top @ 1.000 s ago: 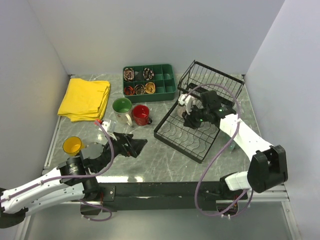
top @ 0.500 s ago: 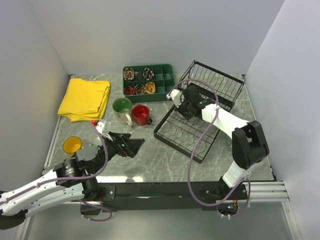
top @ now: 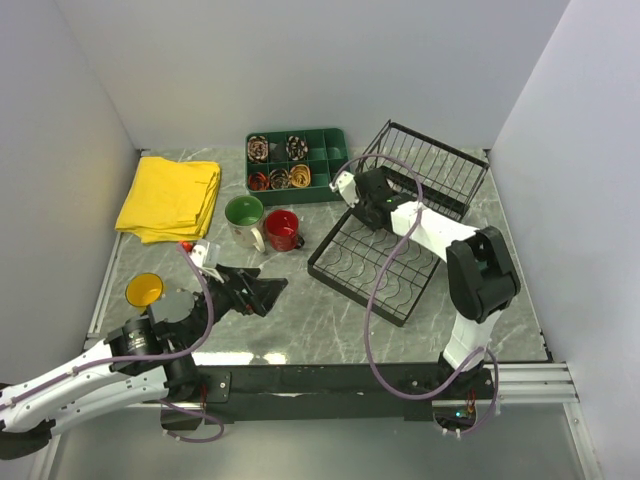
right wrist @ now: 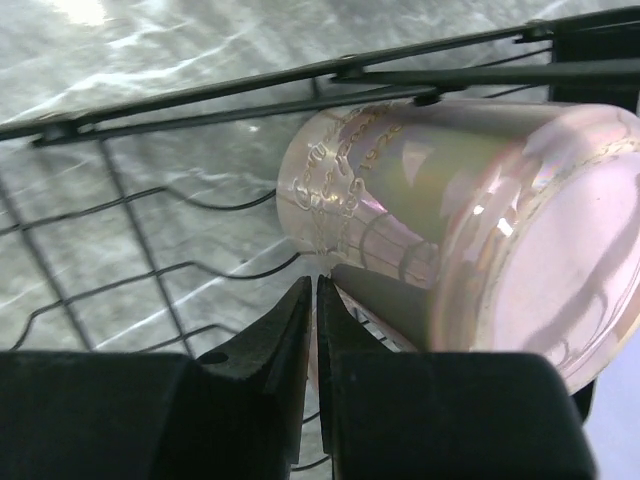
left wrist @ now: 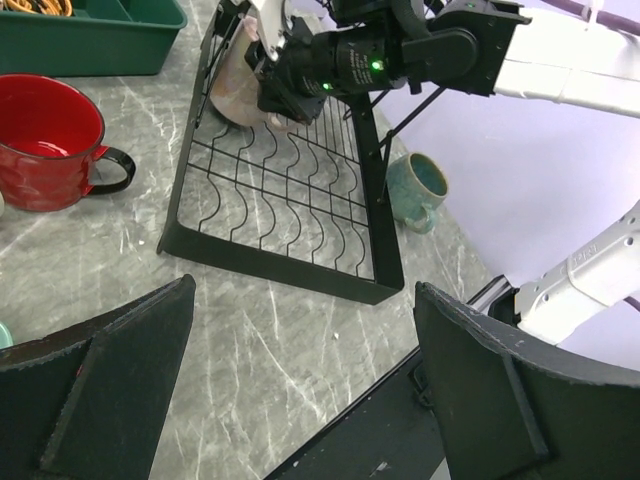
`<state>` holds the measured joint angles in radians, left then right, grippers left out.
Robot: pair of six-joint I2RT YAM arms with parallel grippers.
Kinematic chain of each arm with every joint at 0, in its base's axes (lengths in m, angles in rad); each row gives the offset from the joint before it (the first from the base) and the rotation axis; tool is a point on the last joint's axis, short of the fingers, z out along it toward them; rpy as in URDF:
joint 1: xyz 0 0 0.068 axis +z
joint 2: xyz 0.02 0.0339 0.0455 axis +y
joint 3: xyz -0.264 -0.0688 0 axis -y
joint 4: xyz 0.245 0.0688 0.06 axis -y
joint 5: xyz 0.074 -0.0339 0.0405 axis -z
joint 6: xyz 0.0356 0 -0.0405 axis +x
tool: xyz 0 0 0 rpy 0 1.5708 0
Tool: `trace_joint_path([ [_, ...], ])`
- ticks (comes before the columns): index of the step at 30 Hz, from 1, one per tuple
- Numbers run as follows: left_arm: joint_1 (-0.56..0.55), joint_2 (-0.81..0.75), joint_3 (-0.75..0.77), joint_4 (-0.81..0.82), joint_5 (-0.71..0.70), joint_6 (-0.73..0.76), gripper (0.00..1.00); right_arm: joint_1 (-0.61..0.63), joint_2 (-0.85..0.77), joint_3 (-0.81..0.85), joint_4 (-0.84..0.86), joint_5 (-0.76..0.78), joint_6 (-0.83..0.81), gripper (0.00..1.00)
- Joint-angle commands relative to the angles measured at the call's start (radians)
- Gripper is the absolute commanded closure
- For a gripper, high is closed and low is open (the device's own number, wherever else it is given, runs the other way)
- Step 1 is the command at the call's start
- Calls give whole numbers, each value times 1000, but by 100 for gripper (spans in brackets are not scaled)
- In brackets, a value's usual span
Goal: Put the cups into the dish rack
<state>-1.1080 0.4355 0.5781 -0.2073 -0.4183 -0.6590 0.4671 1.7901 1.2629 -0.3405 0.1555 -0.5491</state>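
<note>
The glossy beige-pink ceramic mug [right wrist: 430,220] lies on its side in the far left corner of the black wire dish rack [top: 355,293]. Its long axis runs along the rack's edge wire; in the right wrist view the wide end points right and the narrow embossed end left. The right claw [right wrist: 313,295] is pinched nearly flat on a thin pink sliver, seemingly the mug's rim. Such a slight hold on glaze could twist free, letting the mug roll off onto the marbled counter [top: 330,320]. The left claw [left wrist: 305,300] gapes wide, empty.

Holds the left arm [top: 90,372] high near the table's [top: 330,325] near-left corner, left gripper [top: 268,295] spread wide. Stretches the right arm [top: 440,232] toward the far edge, right gripper [right wrist: 315,325] closed tight.
</note>
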Motion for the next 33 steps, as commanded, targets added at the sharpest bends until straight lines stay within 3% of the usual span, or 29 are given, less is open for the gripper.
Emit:
trace_joint_path([
  [1, -3, -1, 23, 9, -16, -8, 4, -2, 40, 70, 78, 110, -11, 87],
  [7, -3, -12, 17, 14, -17, -11, 4, -8, 58, 90, 109, 162, -17, 87],
  [12, -3, -4, 29, 9, -20, -21, 4, -8, 23, 87, 71, 96, -23, 85],
  [19, -3, 40, 66, -44, -100, -73, 4, -5, -230, 36, -164, -447, -74, 78],
  [25, 25, 126, 144, -231, -275, -224, 4, -7, -372, -17, -265, -603, -34, 73],
  [29, 244, 236, 184, -202, -73, -182, 2, -33, -503, -60, -253, -660, 18, 67],
  [30, 386, 262, 198, -186, 69, -160, 1, -51, -520, -66, -258, -683, 26, 65],
  [33, 596, 379, 229, -164, 258, -149, 6, -96, -578, -77, -276, -717, 50, 62],
])
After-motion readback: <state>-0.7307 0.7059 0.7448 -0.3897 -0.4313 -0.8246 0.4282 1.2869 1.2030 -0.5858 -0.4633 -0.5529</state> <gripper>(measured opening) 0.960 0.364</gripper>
